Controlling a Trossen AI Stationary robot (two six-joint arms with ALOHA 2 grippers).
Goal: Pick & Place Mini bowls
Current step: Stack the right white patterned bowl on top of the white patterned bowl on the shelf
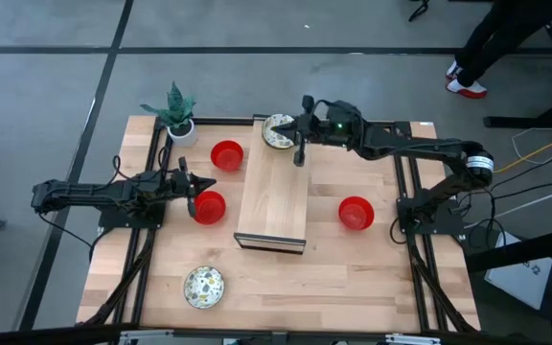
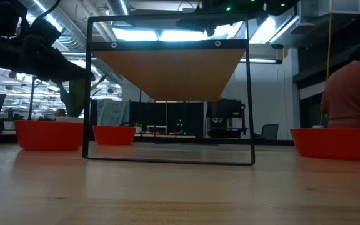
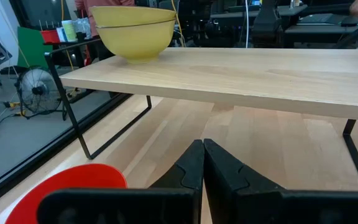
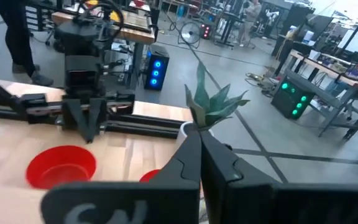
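A raised wooden shelf [image 1: 274,196] stands mid-table. On its far end sit cream speckled bowls [image 1: 278,132], which look like two stacked bowls [image 3: 138,31] in the left wrist view. Another speckled bowl [image 1: 203,287] rests on the table near the front edge. Three red bowls sit on the table: one far left of the shelf [image 1: 226,155], one left of it [image 1: 209,207], one right of it [image 1: 356,213]. My left gripper [image 1: 192,203] [image 3: 202,155] is shut, just left of and above the red bowl [image 3: 67,193]. My right gripper [image 1: 300,156] [image 4: 201,149] is shut above the shelf, beside the speckled bowls.
A small white pot with a green plant [image 1: 178,115] stands at the far left corner. The shelf's black wire legs [image 2: 89,94] leave a gap beneath it. A person [image 2: 352,94] stands beyond the table's right side. Bare wood lies at the near right [image 1: 372,278].
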